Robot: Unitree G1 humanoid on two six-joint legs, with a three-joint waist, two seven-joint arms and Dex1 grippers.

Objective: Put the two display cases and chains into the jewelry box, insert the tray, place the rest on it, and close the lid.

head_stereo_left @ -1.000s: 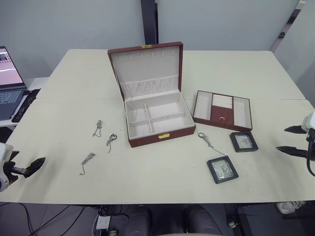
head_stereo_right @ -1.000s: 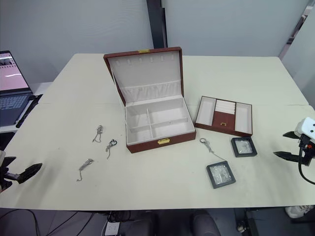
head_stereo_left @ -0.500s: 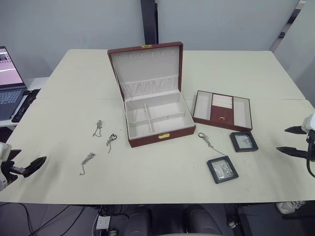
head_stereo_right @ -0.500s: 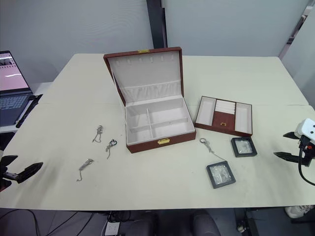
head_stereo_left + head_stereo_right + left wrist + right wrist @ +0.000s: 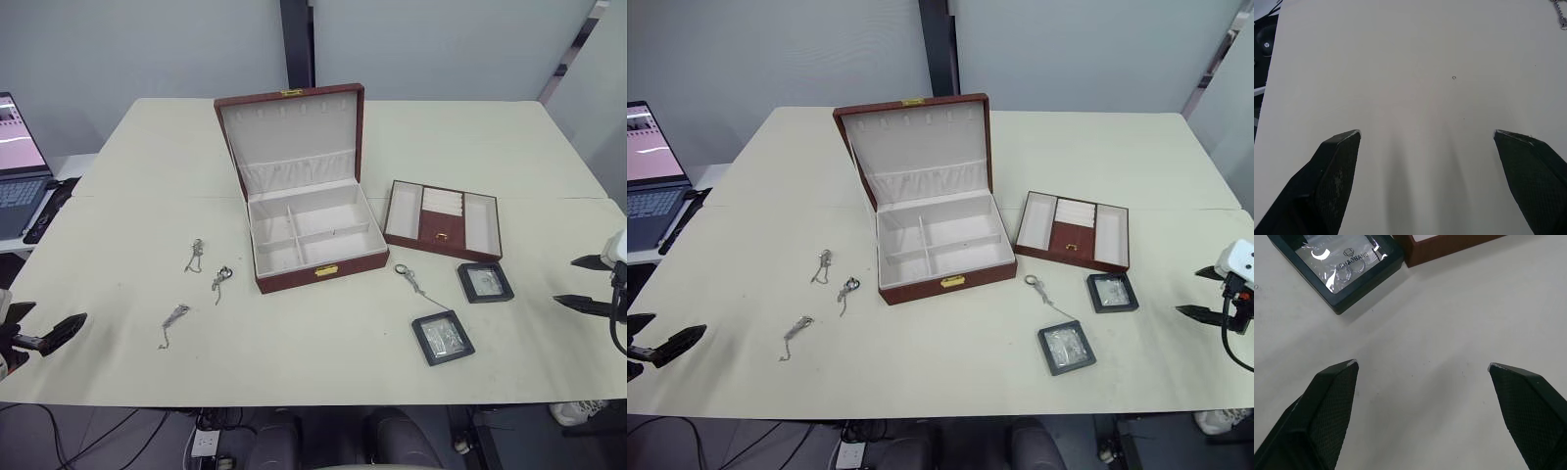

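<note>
Jewelry box [image 5: 318, 269]: reddish-brown wood-grain shell, matt cream cloth-like lining, gold metal clasp. Display case [image 5: 1337, 269]: black frame, glossy clear window. Chains [image 5: 194, 256]: silvery metal. Bench [image 5: 323, 362]: smooth matt cream.

bright even light, soft shadows

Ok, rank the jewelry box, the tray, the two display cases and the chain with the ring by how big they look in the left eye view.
1. Jewelry box, lid up.
2. Tray.
3. The two display cases: the near one looks slightly bigger than the far one, but it lies closer to the camera, so call them alike.
4. Chain with the ring.
</note>
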